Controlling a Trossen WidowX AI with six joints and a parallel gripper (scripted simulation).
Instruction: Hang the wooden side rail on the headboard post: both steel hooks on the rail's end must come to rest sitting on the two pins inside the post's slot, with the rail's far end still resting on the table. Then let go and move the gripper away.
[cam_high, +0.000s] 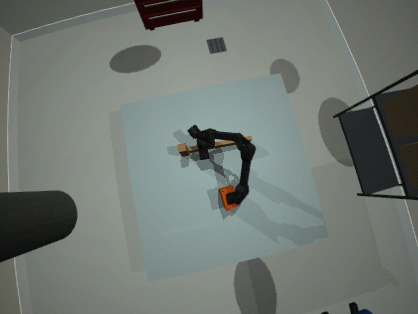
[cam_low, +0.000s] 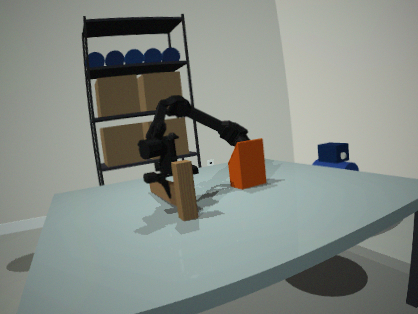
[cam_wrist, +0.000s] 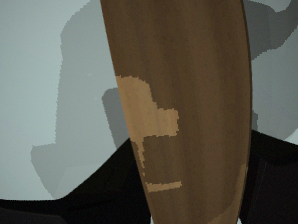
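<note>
The wooden post (cam_high: 183, 149) (cam_low: 185, 192) stands upright on the table. The wooden side rail (cam_high: 225, 143) (cam_low: 160, 193) (cam_wrist: 200, 75) lies behind it in the exterior view, its near end close against or at the post. My gripper (cam_high: 204, 146) (cam_low: 170, 186) (cam_wrist: 176, 129) is shut on the rail near its post end, one black finger on each side in the wrist view. The rail's far end shows beyond the arm in the top view; its height above the table cannot be told. The hooks, pins and slot are hidden.
An orange block (cam_high: 224, 198) (cam_low: 250, 165) stands on the pale blue table (cam_high: 165, 240) (cam_low: 115, 260) at the arm's base. The arm bends over the rail. A shelf rack (cam_high: 367, 150) (cam_low: 95, 145) and a red cabinet (cam_high: 172, 14) stand off the table.
</note>
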